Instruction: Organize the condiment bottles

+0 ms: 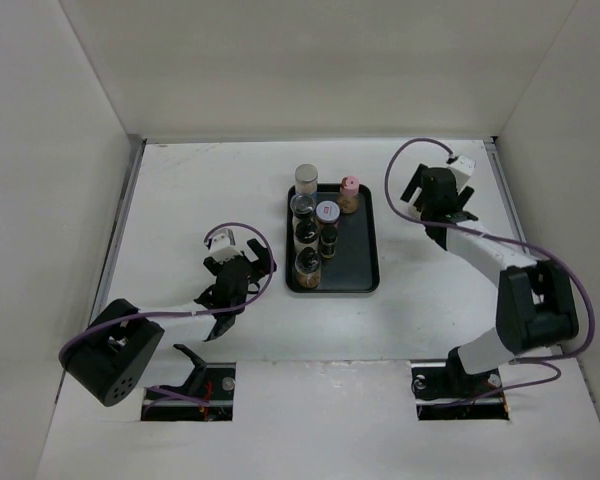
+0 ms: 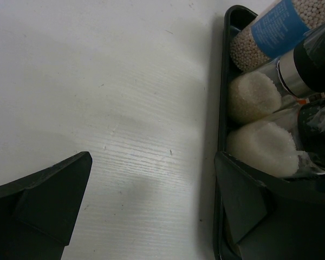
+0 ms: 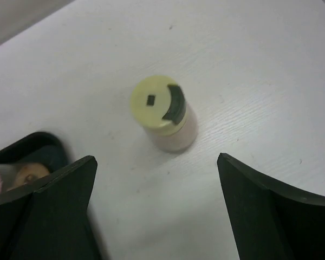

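Your right claw [image 1: 445, 215] is spread wide and empty, out over the table [image 1: 210, 190] to the right of the tray [image 1: 365, 270] and well apart from every bottle. Its wrist view shows you the yellow-cap bottle [image 3: 163, 112] upright on the table, out past the fingertips and not between them. It has a pale body and a dark mark on the lid. From the top view, that bottle stands outside the tray, on the table to its right, by your right claw. The other seven bottles stand inside the tray. The pink-cap bottle [image 1: 350, 186], with brown contents, is at the far edge. The other six sit in two short rows down the left half, all dark-capped except the purple-white cap [image 1: 327, 212] and a pale one. Your left claw [image 1: 238, 282] is also apart and holds nothing, pointing down at the table just left of the tray. Its wrist view catches the tray's left rim with bottles packed against it. You see the blue-label bottle [image 2: 276, 27] full of small pale beads. Next to it are two grain bottles [image 2: 252, 97] filled with coarse white grains, with black caps beyond them. One finger overlaps the rim in that view, but contact can't be told.
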